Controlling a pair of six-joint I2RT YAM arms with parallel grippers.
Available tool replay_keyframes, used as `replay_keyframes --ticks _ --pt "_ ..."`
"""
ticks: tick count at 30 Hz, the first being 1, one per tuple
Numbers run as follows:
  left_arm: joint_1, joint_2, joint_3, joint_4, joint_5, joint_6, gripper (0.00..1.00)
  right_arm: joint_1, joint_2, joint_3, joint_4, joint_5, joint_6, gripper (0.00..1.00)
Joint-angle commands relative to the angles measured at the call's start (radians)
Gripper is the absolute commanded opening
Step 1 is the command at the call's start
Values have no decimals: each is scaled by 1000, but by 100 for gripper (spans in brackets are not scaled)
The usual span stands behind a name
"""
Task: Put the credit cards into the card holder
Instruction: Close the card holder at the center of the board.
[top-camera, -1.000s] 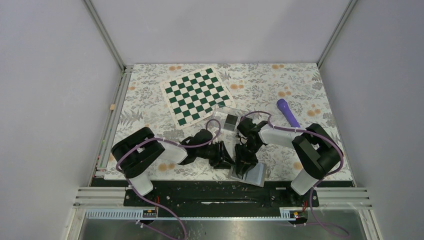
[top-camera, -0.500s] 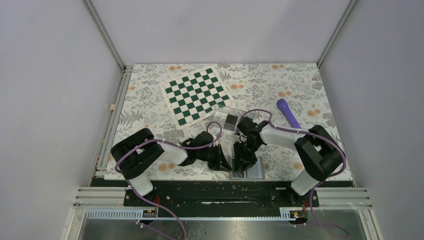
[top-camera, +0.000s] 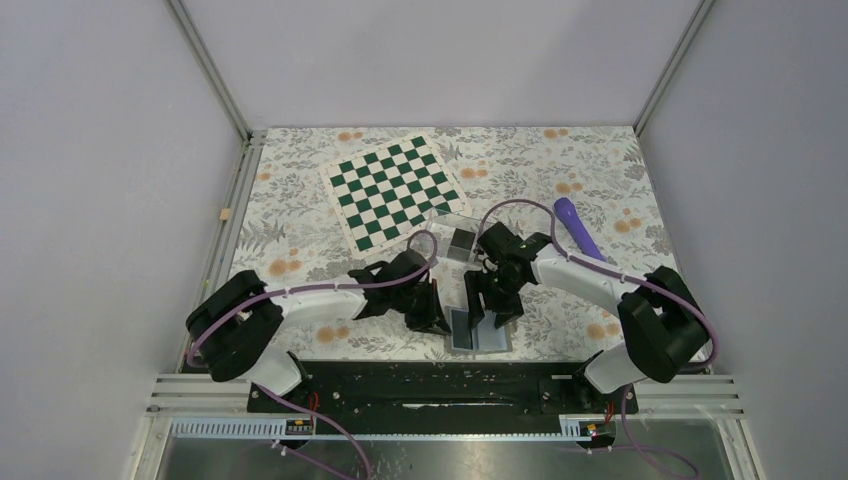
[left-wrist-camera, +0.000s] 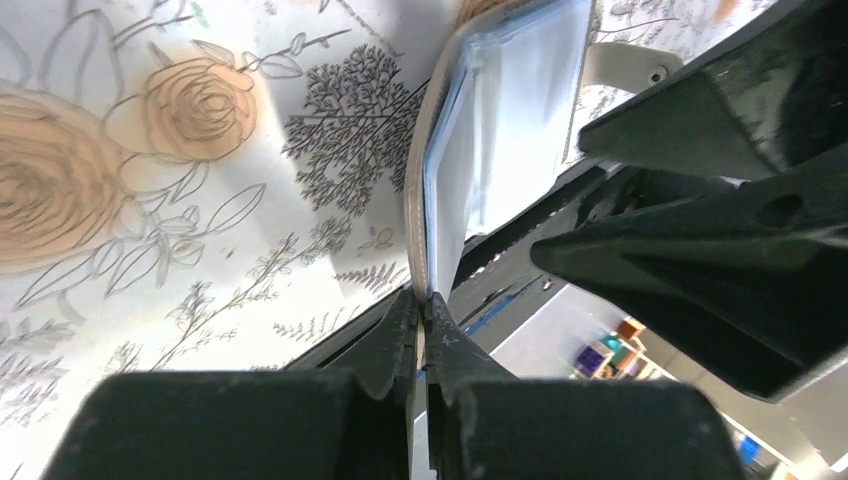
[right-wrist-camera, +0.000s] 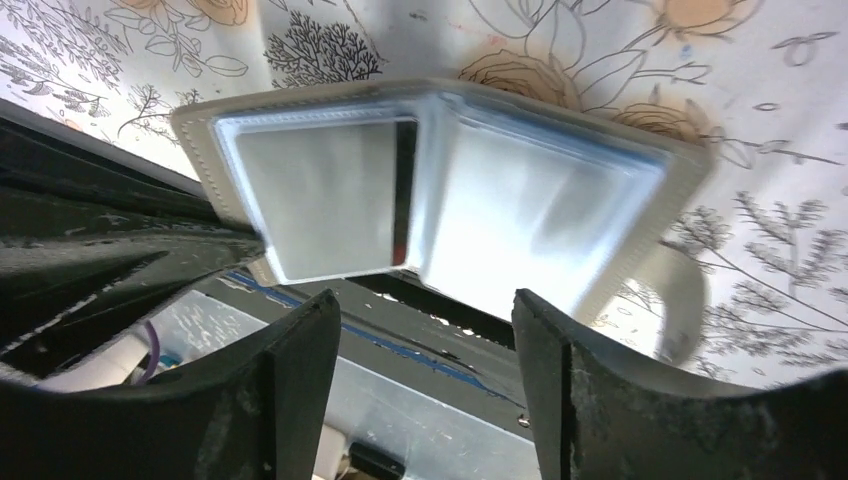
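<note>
- Step in hand, my read: getting a card out of the wallet (top-camera: 490, 338). Nothing is on its way to the card holder (top-camera: 445, 222) yet.
- Wallet lies open, inside up, at the near edge of the table (top-camera: 300, 230), between the two arms.
- Left gripper (left-wrist-camera: 422, 305) is clamped tight on the wallet's edge on its own side, with the thin rim caught between the fingertips. It looks like an anchor role.
- Right gripper (right-wrist-camera: 425, 315) hangs just above the open wallet, jaws spread wide with nothing between them. No contact is visible.
- Credit cards (top-camera: 461, 326): in the top view a dark panel fills the wallet half on the left arm's side, probably a card in its pocket. The right wrist view shows a dark strip beside the fold. Count: cannot tell.
- Card holder stands beyond the wallet, apart from it, by the near corner of the chessboard mat (top-camera: 390, 190). There is a dark block inside it; card or not, cannot tell.
- Next move calls for:
  - right gripper down onto an exposed card edge, jaws narrowed to a thin pinch
  - card slid out along the pocket, with the left pinch anchoring the wallet
  - carry over, then drop edge-first into a compartment
- Risk: the card is thin and sits flush, so the fingers may catch the pocket film or the wallet itself.
</note>
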Motion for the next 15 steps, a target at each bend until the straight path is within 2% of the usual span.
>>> replay_keyframes --ticks 1,8,15 --pt "-4 -63 113 -325 -105 125 0 8 -68 65 -87 113 -44 73" --pt "-4 -63 257 -585 -185 208 0 10 -36 103 -141 265 -76 76" --pt "-5 -41 342 -669 -200 236 0 18 53 128 -144 300 -86 71"
